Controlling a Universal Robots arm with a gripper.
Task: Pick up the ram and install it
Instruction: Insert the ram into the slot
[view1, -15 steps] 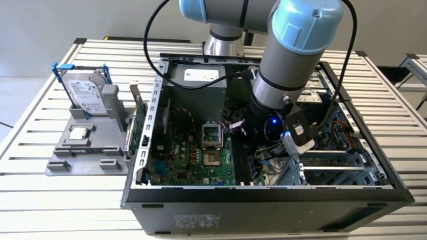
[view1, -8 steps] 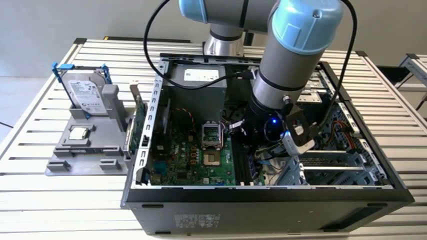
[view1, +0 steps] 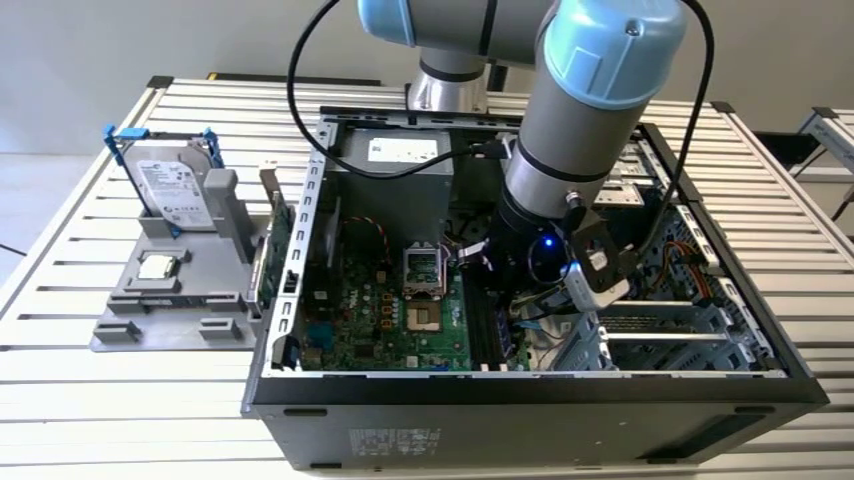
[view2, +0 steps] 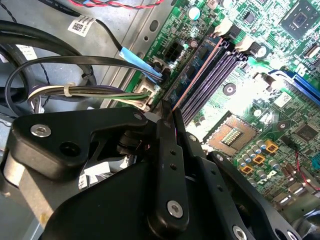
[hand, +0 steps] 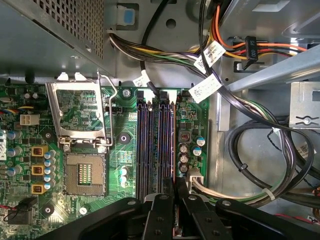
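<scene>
Our gripper pinches the ram by its edge, at three o'clock of the socket in the exterior view; we judge it light, stiff, fragile.

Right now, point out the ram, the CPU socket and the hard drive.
ram (view2: 197, 67), second wrist view, its blue-green face.
CPU socket (hand: 86, 175), first wrist view, the contact grid.
hard drive (view1: 174, 190), exterior view, its pale label.

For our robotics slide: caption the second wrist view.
Black gripper seats the dark blue-green ram stick in a motherboard slot.
</scene>
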